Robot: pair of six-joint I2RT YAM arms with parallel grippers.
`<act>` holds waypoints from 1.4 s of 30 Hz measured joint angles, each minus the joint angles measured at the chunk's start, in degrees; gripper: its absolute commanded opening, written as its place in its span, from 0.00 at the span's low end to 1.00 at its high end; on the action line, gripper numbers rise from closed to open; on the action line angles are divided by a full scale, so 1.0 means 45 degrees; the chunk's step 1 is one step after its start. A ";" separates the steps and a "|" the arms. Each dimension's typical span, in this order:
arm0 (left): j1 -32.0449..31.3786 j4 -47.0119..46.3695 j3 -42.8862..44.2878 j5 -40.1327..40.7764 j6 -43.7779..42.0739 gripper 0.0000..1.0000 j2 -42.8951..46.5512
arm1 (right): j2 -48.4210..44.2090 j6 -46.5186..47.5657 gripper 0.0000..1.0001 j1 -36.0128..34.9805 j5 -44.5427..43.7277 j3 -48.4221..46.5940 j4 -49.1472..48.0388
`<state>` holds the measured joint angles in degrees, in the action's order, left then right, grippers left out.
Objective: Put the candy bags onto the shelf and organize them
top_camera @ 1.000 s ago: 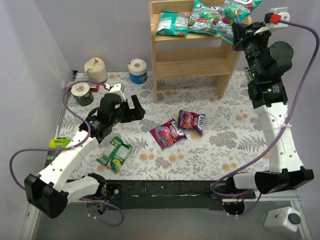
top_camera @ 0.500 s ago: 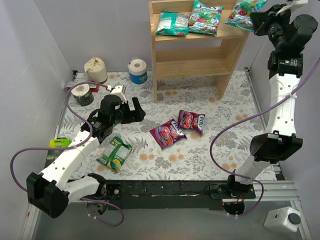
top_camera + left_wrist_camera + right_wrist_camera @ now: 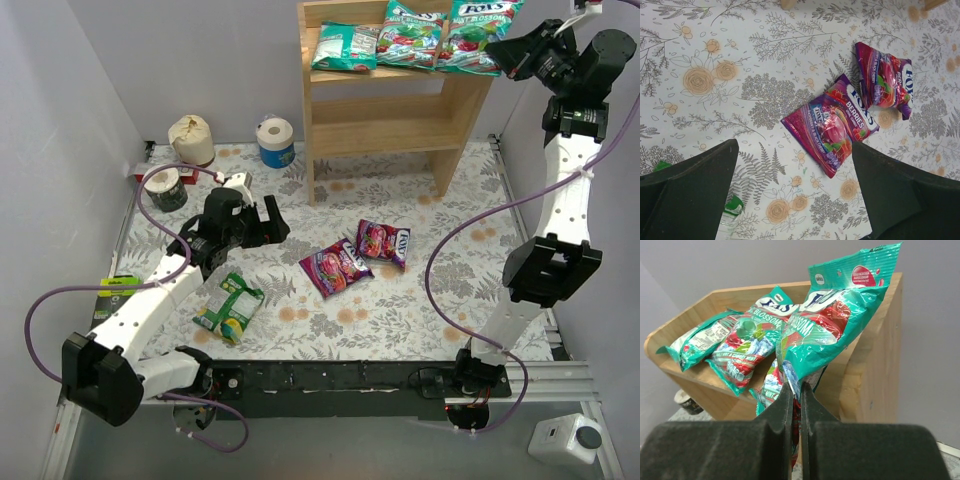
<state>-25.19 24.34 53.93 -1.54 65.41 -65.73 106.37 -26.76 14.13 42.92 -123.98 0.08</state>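
Bag point(image 3: 840, 325), teal, lower edge pinched between right fingers point(image 3: 730, 450) | left fingers point(image 3: 685, 200) spread, empty

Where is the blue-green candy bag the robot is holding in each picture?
Top external: top right, the teal bag lies over the shelf's top tier, pinched by the right gripper.
Left wrist: not in it.
Right wrist: centre, the teal bag stands up from the right gripper.
Shared landmark: the shelf, in the top external and right wrist views.
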 measured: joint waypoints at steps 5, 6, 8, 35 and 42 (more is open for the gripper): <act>0.0214 -0.0029 -0.0005 -0.0151 0.0005 0.98 -0.0063 | 0.0029 -0.0175 0.01 -0.0121 0.0520 0.0000 -0.0068; 0.0253 -0.0049 -0.0005 -0.0185 0.0005 0.98 -0.0083 | 0.0029 -0.0170 0.01 -0.0151 0.0525 0.0000 -0.0063; 0.0350 -0.0092 -0.0005 -0.0243 0.0010 0.98 -0.0112 | 0.0087 -0.0151 0.01 -0.0257 0.0520 -0.0058 -0.0039; 0.1132 -0.0257 -0.0214 -0.0913 0.0233 0.98 -0.0219 | 0.0738 0.0325 0.60 -0.1428 -0.1987 0.0112 -0.0301; 0.1166 -0.0340 -0.0223 -0.0962 0.0243 0.98 -0.0219 | -0.0559 0.0316 0.60 -0.1205 -0.2900 0.1778 -0.0563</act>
<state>-19.94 22.81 52.93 -5.87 66.50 -66.72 103.85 -25.34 8.71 29.87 -115.98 -2.46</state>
